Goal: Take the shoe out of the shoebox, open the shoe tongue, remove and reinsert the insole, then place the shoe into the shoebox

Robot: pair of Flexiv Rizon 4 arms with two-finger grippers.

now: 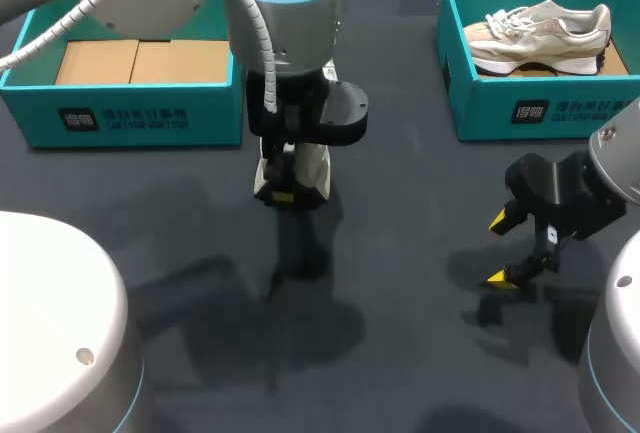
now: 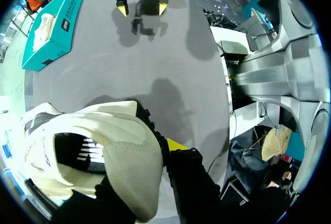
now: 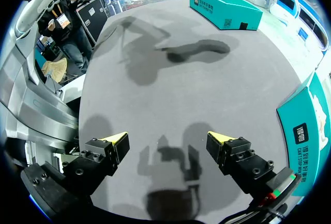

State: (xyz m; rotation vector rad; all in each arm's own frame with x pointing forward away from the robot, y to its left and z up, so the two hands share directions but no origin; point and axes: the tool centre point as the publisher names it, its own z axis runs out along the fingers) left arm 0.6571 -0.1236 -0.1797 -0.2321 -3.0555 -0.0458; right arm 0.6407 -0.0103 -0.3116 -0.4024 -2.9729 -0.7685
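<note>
Left gripper (image 1: 288, 188) pinches the shoe (image 2: 119, 146) at its collar over the table (image 1: 400, 323) near the empty shoebox (image 1: 140, 113); right gripper (image 1: 512, 248), jaws spread, should likely stay open and still while left carries the shoe into that box.

At rear: left shoebox (image 1: 140, 113), right shoebox (image 1: 480, 103) with shoe (image 1: 540, 35) inside; before and between them, second shoe (image 2: 119, 146) in left gripper (image 1: 283, 191).

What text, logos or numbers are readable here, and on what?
Left teal cardboard shoebox: black logo patch with white characters and dark lettering on front wall, too blurred to read.
Right teal cardboard shoebox: same logo patch and dark lettering, too blurred.
Cream fabric sneaker, left wrist view: white marks inside, unreadable.
No other text visible.
</note>
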